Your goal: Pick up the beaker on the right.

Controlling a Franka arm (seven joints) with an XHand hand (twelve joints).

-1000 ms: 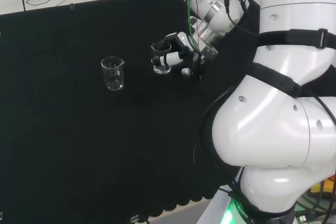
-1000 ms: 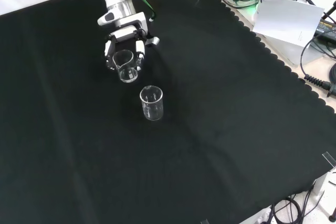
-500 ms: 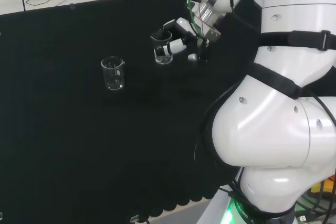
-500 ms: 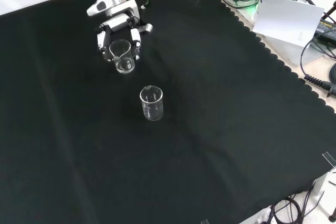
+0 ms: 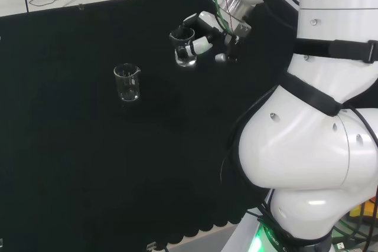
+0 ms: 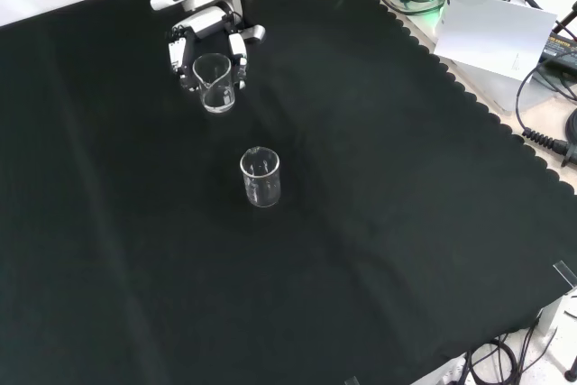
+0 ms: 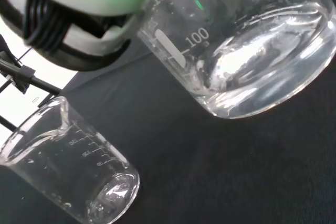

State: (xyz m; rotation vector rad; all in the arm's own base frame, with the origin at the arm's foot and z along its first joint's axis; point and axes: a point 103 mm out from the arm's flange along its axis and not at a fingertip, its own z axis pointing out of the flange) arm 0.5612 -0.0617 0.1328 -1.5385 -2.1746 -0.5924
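Front view. Robot hand [image 6: 209, 42] enters from the top of the view, left of centre, black and white, its fingers [image 6: 240, 50] curled down either side of a clear glass beaker [image 6: 215, 84]. Beaker upright, spout toward the lower left, gripped around the middle; a little clear liquid at the bottom. A second clear beaker [image 6: 261, 178] stands alone on the black cloth of the bench [image 6: 379, 205], below and slightly right of the held one, apart from it, upright, spout at the upper left of its rim, looks empty. Cloth edge is scalloped along the right side. Beyond it, on pale bench surface: a white sheet of paper [image 6: 496, 35] and black cables [image 6: 541, 105].
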